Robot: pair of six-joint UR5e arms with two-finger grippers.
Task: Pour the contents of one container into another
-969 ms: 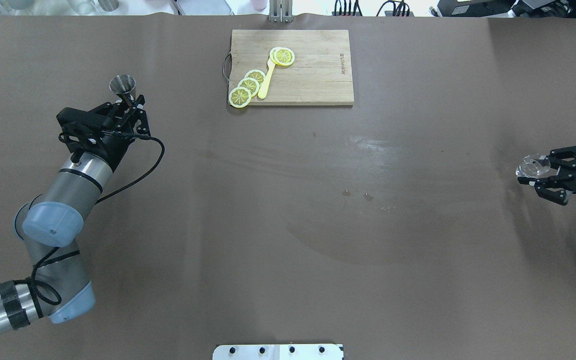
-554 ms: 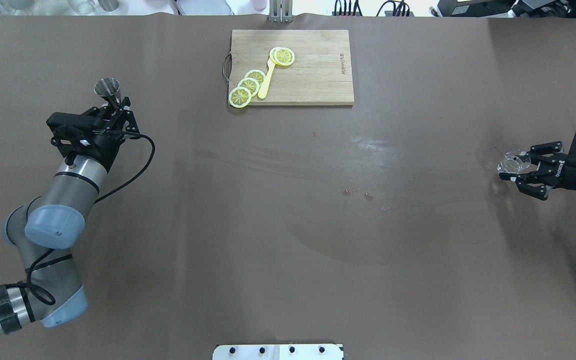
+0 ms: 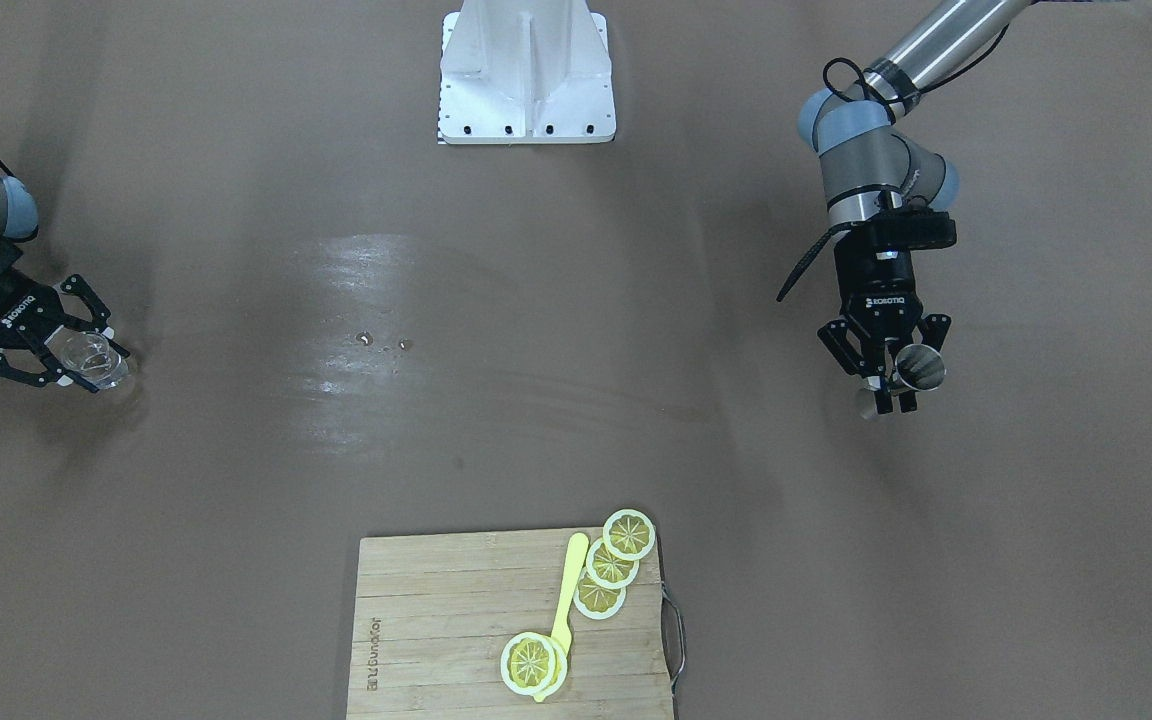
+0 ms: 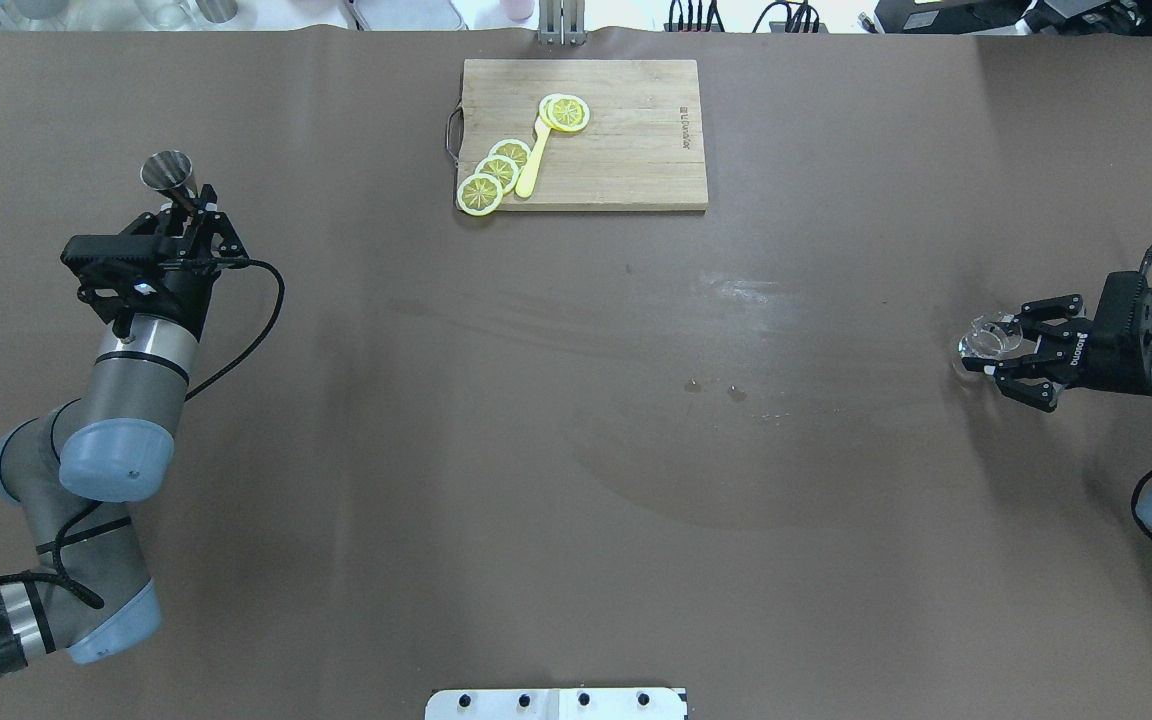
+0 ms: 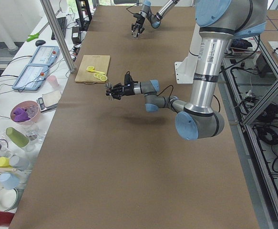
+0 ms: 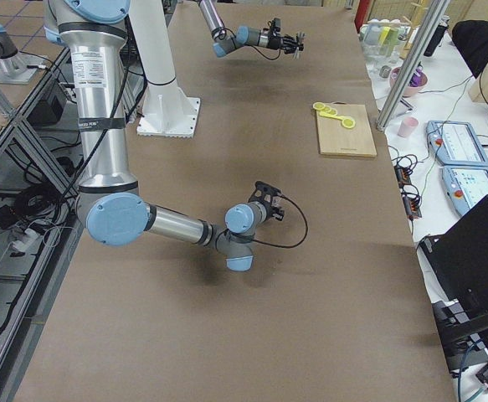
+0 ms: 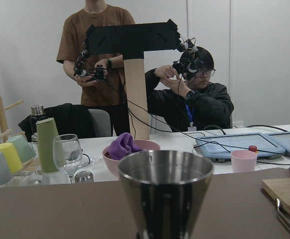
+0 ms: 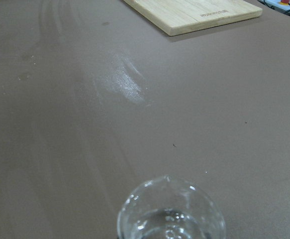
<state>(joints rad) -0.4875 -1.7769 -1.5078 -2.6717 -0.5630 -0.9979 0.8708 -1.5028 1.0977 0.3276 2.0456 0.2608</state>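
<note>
A steel jigger (image 4: 168, 172) is held upright above the table's left side, with my left gripper (image 4: 186, 205) shut on its narrow waist. It fills the bottom of the left wrist view (image 7: 164, 194), and the front-facing view shows the jigger (image 3: 916, 370) at the right. A small clear glass vessel (image 4: 983, 338) is at the table's right side, with my right gripper (image 4: 998, 345) shut around it. The glass (image 8: 170, 214) sits low over the brown table; whether it touches the surface I cannot tell. The front-facing view shows the glass (image 3: 91, 355) at the left. The two containers are far apart.
A wooden cutting board (image 4: 636, 150) with lemon slices (image 4: 496, 172) and a yellow utensil (image 4: 534, 160) lies at the far middle. A few small droplets (image 4: 714, 389) mark the table's middle. The robot's base plate (image 4: 556, 703) is at the near edge. Operators and cups are beyond the far edge.
My left arm has carried the jigger further left. My right arm has come in from the right edge toward the table's middle with the glass.
</note>
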